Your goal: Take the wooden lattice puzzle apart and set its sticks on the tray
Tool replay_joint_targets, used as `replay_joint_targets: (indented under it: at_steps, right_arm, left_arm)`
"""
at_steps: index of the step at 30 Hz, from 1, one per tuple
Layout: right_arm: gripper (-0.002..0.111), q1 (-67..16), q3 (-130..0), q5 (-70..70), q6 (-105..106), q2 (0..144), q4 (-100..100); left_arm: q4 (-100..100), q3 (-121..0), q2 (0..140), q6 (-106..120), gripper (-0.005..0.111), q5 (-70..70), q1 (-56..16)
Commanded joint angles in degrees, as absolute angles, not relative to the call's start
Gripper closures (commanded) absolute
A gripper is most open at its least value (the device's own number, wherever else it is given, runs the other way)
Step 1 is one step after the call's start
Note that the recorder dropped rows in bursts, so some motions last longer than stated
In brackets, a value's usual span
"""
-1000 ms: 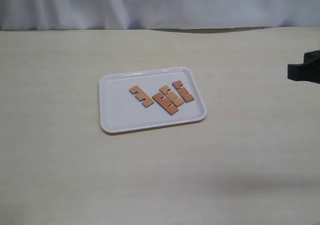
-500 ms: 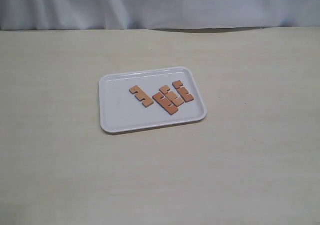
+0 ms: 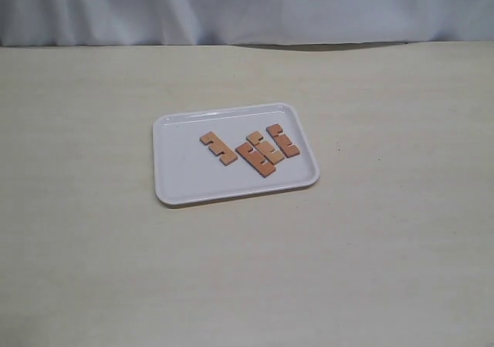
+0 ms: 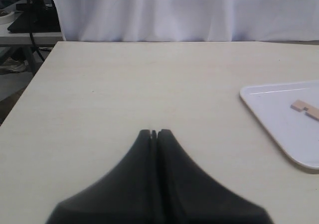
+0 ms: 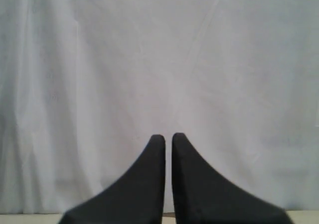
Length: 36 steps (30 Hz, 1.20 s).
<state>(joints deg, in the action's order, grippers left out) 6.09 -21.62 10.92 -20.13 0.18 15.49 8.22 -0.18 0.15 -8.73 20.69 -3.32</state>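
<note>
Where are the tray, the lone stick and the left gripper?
tray (image 3: 179, 176), exterior view, bare floor near its front-left corner.
lone stick (image 3: 218, 149), exterior view, middle of the bar.
left gripper (image 4: 154, 133), left wrist view, midway between the touching fingertips.

Reddish-brown sticks (image 3: 262, 153), glossy white tray (image 3: 184, 173)

Open tabletop (image 3: 386, 247) on every side of the tray (image 3: 179, 171), seemingly unobstructed

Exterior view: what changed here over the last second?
The right end effector, seen at the right edge a second ago, has withdrawn out of that view. The four sticks lie unmoved on the tray; nothing was grasped or released.
</note>
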Motion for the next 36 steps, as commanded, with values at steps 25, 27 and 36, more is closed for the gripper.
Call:
replay_joint_targets:
  at_steps: [25,27,36]
  right_arm:
    - [0.104,5.9,0.0,9.2,-20.4,0.0,7.7]
    - [0.104,5.9,0.0,9.2,-20.4,0.0,7.7]
    - [0.104,5.9,0.0,9.2,-20.2,0.0,10.4]
  left_arm:
    - [8.3,0.0,0.0,-8.7,0.107,20.3,-3.8]
    - [8.3,0.0,0.0,-8.7,0.107,20.3,-3.8]
    - [8.3,0.0,0.0,-8.7,0.107,20.3,-3.8]
